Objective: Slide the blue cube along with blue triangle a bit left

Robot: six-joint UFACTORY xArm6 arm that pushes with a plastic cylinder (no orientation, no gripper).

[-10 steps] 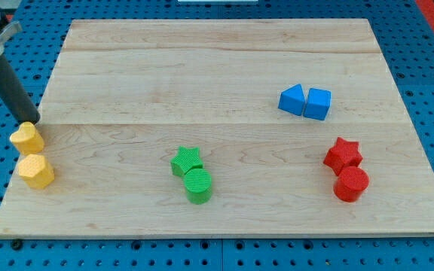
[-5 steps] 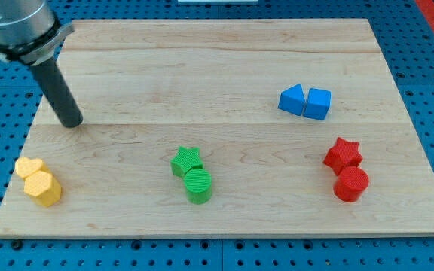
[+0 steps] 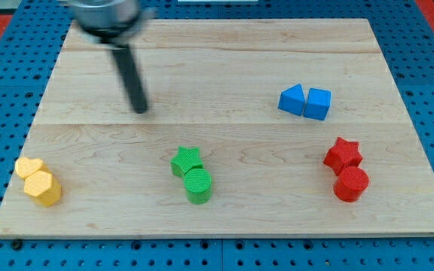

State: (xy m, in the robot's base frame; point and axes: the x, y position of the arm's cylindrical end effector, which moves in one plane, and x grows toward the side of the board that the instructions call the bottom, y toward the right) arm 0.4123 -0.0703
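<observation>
The blue cube (image 3: 319, 103) and the blue triangle (image 3: 292, 99) sit side by side, touching, at the view's upper right of the wooden board (image 3: 224, 60); the triangle is on the left. My tip (image 3: 139, 110) is on the board far to the left of them, blurred by motion. It touches no block.
A green star (image 3: 187, 160) and green cylinder (image 3: 198, 185) sit at the bottom middle. A red star (image 3: 343, 154) and red cylinder (image 3: 351, 184) sit at the lower right. A yellow heart (image 3: 29, 167) and yellow hexagon (image 3: 42, 188) sit at the lower left.
My tip has moved right across the board, from the left edge beside the yellow blocks to the upper middle left. The yellow pair ended up slightly lower. The blue blocks have not moved.
</observation>
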